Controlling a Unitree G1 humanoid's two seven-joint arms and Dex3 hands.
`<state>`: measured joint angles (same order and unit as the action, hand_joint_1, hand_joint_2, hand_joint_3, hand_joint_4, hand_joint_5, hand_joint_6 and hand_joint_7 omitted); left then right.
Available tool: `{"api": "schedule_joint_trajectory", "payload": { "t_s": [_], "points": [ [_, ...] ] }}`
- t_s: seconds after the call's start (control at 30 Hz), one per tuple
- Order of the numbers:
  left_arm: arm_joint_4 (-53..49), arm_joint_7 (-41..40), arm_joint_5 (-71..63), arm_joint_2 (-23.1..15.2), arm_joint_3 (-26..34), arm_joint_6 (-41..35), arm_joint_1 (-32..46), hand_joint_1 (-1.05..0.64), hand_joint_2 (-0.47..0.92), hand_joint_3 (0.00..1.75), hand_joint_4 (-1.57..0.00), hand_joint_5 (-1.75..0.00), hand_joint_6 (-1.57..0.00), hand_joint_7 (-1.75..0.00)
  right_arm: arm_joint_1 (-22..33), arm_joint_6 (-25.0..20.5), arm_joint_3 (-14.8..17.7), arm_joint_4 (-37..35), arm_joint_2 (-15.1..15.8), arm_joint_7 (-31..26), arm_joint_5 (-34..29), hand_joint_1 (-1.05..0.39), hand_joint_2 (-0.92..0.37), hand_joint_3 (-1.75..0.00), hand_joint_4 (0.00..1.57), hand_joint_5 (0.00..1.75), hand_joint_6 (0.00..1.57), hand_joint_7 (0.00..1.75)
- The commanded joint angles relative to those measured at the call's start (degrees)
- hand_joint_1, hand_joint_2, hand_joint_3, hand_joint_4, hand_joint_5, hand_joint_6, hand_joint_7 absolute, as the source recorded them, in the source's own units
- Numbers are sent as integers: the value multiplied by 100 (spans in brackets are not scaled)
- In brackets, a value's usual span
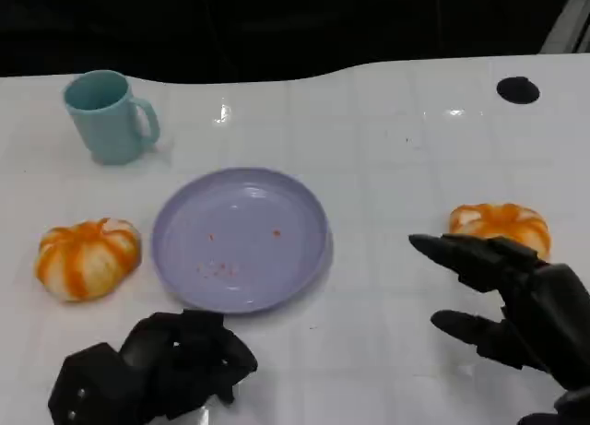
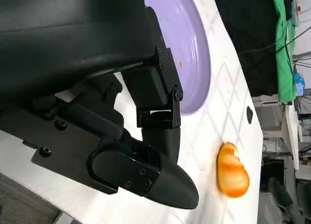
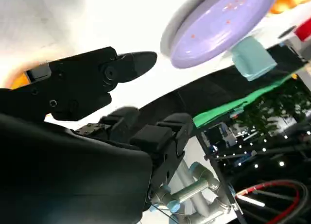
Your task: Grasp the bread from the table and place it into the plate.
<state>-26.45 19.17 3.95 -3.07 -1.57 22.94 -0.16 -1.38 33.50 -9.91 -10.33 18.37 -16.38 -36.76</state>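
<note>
Two orange-and-white striped breads lie on the white table in the head view. One bread (image 1: 88, 257) sits left of the lavender plate (image 1: 241, 213); the other bread (image 1: 500, 226) lies to its right. My right hand (image 1: 516, 301) hovers just in front of the right bread with its fingers spread and nothing in them. My left hand (image 1: 157, 365) rests near the front edge below the plate, fingers curled in on nothing. The left wrist view shows the plate (image 2: 194, 49) and the right bread (image 2: 232, 170) beyond my left hand (image 2: 121, 112). The right wrist view shows the plate (image 3: 218, 25) past my right hand (image 3: 87, 102).
A teal cup (image 1: 111, 116) stands at the back left, beyond the plate. A small black disc (image 1: 517, 89) lies at the back right. The plate carries a few reddish crumbs. The table's far edge meets a dark background.
</note>
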Motion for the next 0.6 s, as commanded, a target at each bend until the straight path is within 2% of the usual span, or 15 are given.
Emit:
{"api": "schedule_joint_trajectory", "payload": {
  "t_s": [0.03, 0.17, 0.33, 0.47, 0.6],
  "points": [
    [-66, 11, 36, -77, 52, 41, 3, -100, 90, 0, -95, -146, -121, -78, 12, -716, 112, 458, 263, 478, -184, -52, -92, -2, 20, 1, 26, 0],
    [-98, 41, 48, -81, 49, 65, -4, -99, 90, 0, -95, -146, -120, -78, -103, -1383, 135, 817, 461, 1031, -310, -58, -92, -3, 8, 0, 17, 0],
    [-37, -2, 8, -76, 27, 22, 26, -100, 89, 0, -96, -146, -121, -77, -380, -2020, 118, 1090, 655, 1518, -512, -58, -88, 0, 6, 1, 17, 1],
    [18, -25, 0, -60, 17, -7, 56, -101, 89, 0, -96, -146, -122, -76, -653, -2636, 15, 1300, 705, 1986, -807, -52, -83, 0, 7, 1, 18, 1],
    [51, -37, -8, -50, 14, -4, 81, -101, 90, 0, -96, -146, -122, -76, -894, -3021, -147, 1338, 717, 2254, -1089, -43, -78, 0, 10, 4, 23, 3]
  ]
}}
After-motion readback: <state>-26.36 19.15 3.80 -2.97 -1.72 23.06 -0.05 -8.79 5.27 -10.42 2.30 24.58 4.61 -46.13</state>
